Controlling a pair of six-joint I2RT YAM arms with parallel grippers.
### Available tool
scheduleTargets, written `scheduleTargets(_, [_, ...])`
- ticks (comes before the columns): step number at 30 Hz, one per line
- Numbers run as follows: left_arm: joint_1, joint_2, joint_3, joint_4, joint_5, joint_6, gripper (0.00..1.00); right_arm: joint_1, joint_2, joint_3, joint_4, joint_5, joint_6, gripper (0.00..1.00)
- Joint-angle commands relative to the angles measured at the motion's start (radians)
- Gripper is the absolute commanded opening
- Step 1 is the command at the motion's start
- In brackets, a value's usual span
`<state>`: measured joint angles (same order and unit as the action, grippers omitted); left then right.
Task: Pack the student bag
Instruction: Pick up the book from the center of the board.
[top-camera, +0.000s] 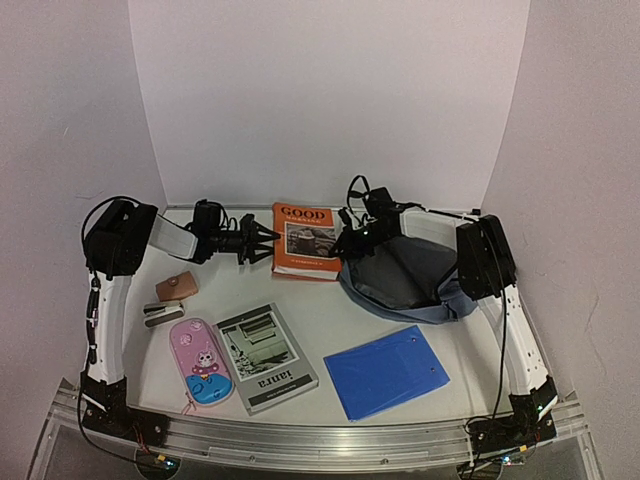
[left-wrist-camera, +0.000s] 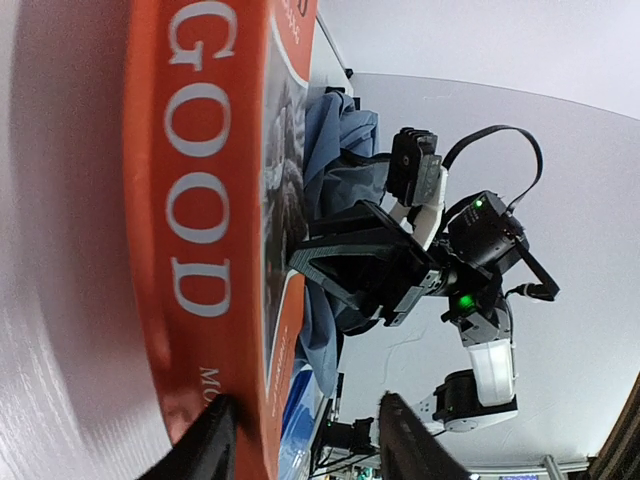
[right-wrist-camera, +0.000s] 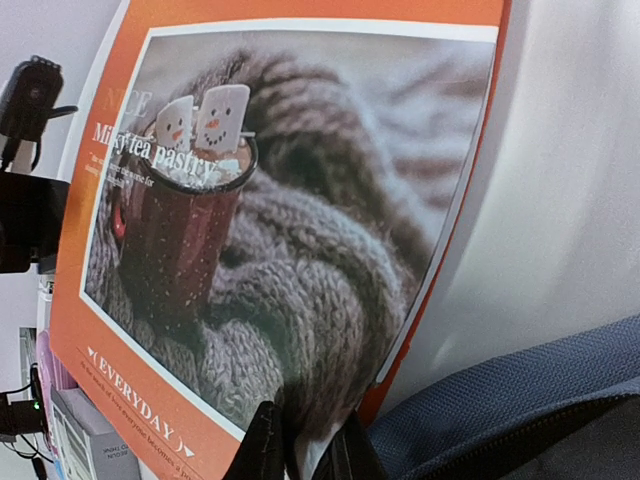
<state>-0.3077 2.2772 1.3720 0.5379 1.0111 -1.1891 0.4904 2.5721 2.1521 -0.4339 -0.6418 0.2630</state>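
An orange book titled GOOD lies at the back middle of the table. The slate-blue student bag slumps just right of it, mouth open. My left gripper is at the book's left edge. In the left wrist view its jaws stand open astride the orange spine, with a gap on one side. My right gripper is at the book's right edge. In the right wrist view its fingers are pinched on the cover's corner, with bag fabric beside them.
Nearer the front lie a bright-blue folder, a grey booklet and a pink pencil case. A small brown item and a small dark-and-white item sit at the left. White walls close in the back and sides.
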Motion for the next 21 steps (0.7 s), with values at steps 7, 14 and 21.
scheduleTargets(7, [-0.073,0.016,0.186,-0.455,-0.064,0.267,0.27,0.056,0.046,-0.034,-0.088,0.025,-0.039,0.0])
scheduleTargets(14, [-0.09,0.055,0.297,-0.685,-0.091,0.383,0.26,0.061,0.06,-0.026,-0.083,0.013,-0.032,0.0])
scheduleTargets(21, [-0.093,0.078,0.353,-0.821,-0.158,0.433,0.0,0.071,0.05,-0.008,-0.078,0.011,-0.023,0.08])
